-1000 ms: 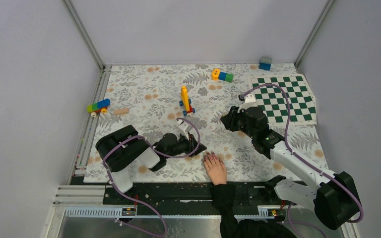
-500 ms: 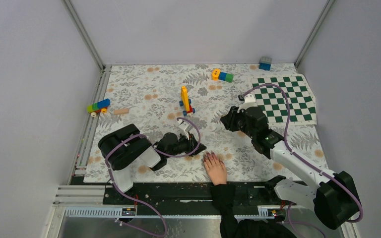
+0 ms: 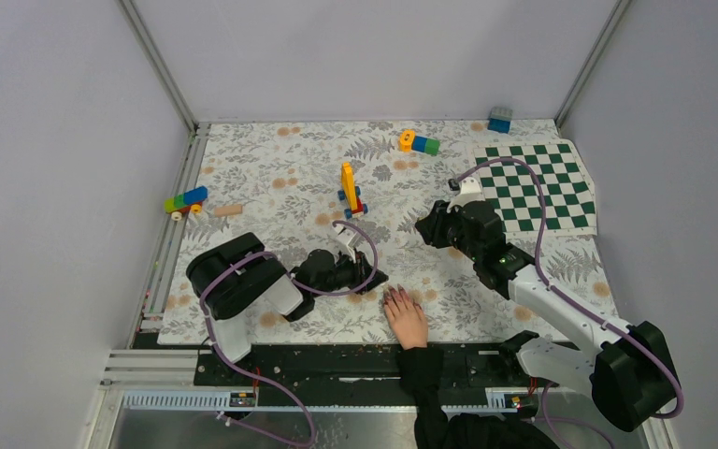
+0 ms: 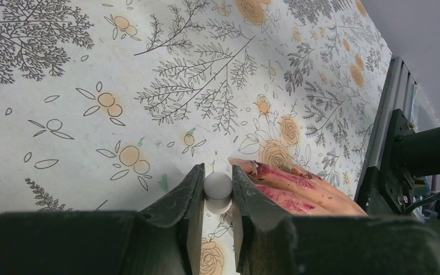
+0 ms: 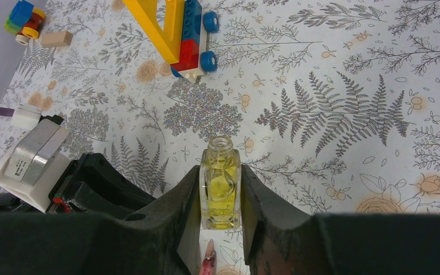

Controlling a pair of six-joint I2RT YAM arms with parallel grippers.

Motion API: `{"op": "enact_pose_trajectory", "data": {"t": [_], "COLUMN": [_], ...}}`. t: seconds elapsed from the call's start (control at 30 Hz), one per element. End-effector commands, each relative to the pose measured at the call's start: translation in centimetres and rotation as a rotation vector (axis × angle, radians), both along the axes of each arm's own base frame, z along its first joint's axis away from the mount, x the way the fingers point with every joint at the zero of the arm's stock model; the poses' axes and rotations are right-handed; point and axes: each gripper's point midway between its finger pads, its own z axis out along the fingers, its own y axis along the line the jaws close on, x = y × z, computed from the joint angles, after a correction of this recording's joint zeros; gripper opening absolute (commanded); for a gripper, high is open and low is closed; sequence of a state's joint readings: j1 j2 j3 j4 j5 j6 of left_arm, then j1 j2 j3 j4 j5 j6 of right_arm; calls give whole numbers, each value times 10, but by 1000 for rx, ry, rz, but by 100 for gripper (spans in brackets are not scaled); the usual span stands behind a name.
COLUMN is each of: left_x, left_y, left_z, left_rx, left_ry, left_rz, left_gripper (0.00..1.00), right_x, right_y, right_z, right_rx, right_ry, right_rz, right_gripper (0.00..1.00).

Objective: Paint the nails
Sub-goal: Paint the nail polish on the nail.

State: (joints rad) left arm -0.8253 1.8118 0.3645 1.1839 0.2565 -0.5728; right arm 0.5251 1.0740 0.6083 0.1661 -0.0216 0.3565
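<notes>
small dark-red nails (image 3: pixel 394 295), facing up

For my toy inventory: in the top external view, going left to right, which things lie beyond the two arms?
Colourful block cluster → wooden peg → yellow toy vehicle → orange, blue and green bricks → checkered mat. The grey-blue brick overlaps the mat's span, so omitted.

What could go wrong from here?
1. The bottle in the right gripper is open; tilting it may spill its liquid.
2. The left gripper, shut on the white cap, sits close to the hand, whose skin is already smeared red; it may miss the nails.
</notes>
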Motion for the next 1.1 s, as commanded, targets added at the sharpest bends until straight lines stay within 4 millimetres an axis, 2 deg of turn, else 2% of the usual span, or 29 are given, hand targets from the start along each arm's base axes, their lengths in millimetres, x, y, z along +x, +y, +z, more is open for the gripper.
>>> {"op": "enact_pose_trajectory", "data": {"t": [0.0, 0.63, 1.07], "left_x": [10, 7, -9], "left_y": [-7, -1, 2], "left_z": [19, 43, 45], "left_rx": [-60, -116, -124], "left_ry": [-66, -101, -99], "left_rz": [3, 15, -12], "left_gripper": [0, 0, 0], "right_x": [9, 8, 5], "right_y": [5, 5, 4], "right_z": [26, 25, 24], "right_rx": [43, 43, 53], "right_ry": [-54, -51, -50], "right_rz": [6, 7, 5], "right_gripper": [0, 0, 0]}}
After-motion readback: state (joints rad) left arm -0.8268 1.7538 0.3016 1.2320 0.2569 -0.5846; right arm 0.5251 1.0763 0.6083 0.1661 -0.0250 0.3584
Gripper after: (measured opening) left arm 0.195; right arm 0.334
